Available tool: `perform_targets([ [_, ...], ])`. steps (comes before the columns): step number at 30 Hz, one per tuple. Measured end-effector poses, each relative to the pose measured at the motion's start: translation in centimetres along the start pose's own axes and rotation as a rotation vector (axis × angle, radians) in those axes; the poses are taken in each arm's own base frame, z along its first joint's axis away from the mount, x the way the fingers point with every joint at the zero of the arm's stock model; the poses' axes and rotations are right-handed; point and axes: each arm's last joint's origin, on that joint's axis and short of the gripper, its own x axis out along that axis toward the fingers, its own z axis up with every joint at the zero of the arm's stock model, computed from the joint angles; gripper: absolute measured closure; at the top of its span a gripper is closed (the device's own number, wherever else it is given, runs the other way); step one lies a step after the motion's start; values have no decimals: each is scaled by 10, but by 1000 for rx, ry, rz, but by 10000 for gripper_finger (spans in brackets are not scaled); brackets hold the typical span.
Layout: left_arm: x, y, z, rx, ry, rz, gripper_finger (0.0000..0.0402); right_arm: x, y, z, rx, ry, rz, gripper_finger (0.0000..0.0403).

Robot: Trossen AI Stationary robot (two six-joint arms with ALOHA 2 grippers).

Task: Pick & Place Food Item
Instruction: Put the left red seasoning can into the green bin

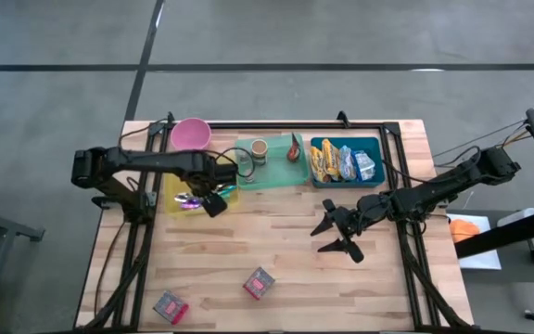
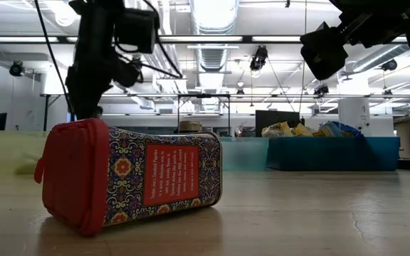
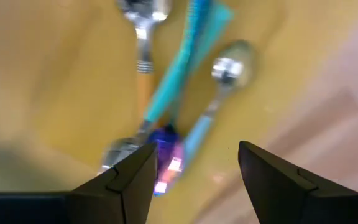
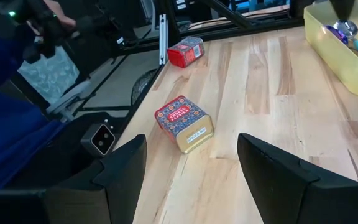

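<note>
My left gripper [image 1: 213,202] hangs open, pointing down, over the yellow bin [image 1: 170,206] at the table's far left. Below its fingers [image 3: 194,168] lie two spoons [image 3: 229,68], a teal-handled utensil [image 3: 185,56] and a small purple thing [image 3: 166,155] on the bin's floor; nothing sits between the fingers. My right gripper [image 1: 330,232] stands open above the bare wood right of the middle. Two patterned tins with red lids lie on their sides near the front edge: one [image 1: 260,283] [image 4: 185,123], the other [image 1: 171,306] [image 4: 185,51].
A pink bowl [image 1: 191,134] stands at the far left. Beside it a green tray [image 1: 272,174] carries a cup [image 1: 259,150], and a blue bin [image 1: 378,144] holds snack packs [image 1: 341,162]. A black frame runs along the table's far and side edges.
</note>
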Motion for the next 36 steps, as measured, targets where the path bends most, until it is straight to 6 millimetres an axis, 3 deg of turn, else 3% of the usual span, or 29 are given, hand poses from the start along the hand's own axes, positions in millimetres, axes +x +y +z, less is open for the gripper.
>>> perform_targets([
  [10, -5, -50, -30, 142, 36, -148, 171, 2, 1, -2, 49, 12, 4, 154],
  [19, -10, -89, -71, 323, 73, -247, 171, 15, 7, -4, 26, -41, 59, 154],
  [29, -13, -123, -150, 571, 131, -246, 171, 19, 5, -6, 26, -25, 50, 154],
  [36, -12, -133, -203, 546, 185, -206, 172, 25, 6, -3, 26, -26, 49, 154],
])
